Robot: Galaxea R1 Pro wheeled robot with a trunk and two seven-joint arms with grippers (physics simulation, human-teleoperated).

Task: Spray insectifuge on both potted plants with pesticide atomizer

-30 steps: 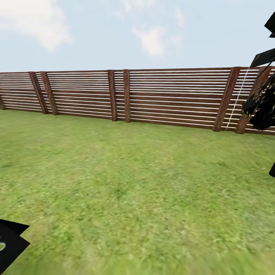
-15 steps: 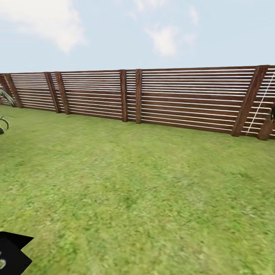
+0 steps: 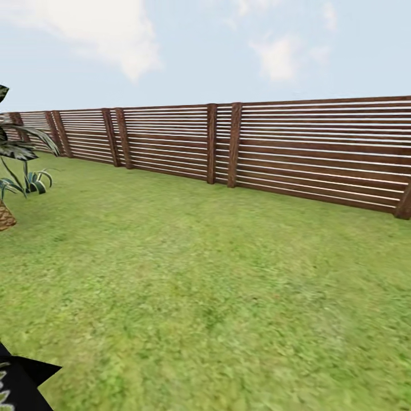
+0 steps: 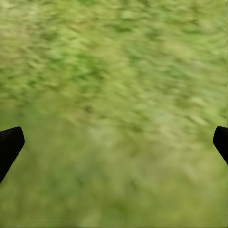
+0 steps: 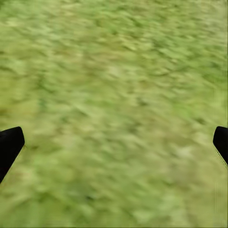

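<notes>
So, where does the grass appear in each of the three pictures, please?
Head view: the grass spreads from the wooden fence down to the near edge.
Left wrist view: the grass lies beyond the open left gripper.
Right wrist view: the grass lies beyond the open right gripper.
Shared landmark: the grass itself, one continuous lawn.

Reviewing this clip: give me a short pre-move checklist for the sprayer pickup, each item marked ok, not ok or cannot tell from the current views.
1. Left gripper open and empty: ok, its fingertips stand far apart over bare lawn.
2. Right gripper open and empty: ok, same wide spread above grass.
3. Sprayer located: not ok, the head view has lawn, the wooden fence and sky.
4. Target pots located: cannot tell; the palm at the head view's left edge has a scaly trunk, no grey pot.
5. Path ahead free: ok, open grass up to the fence.
</notes>
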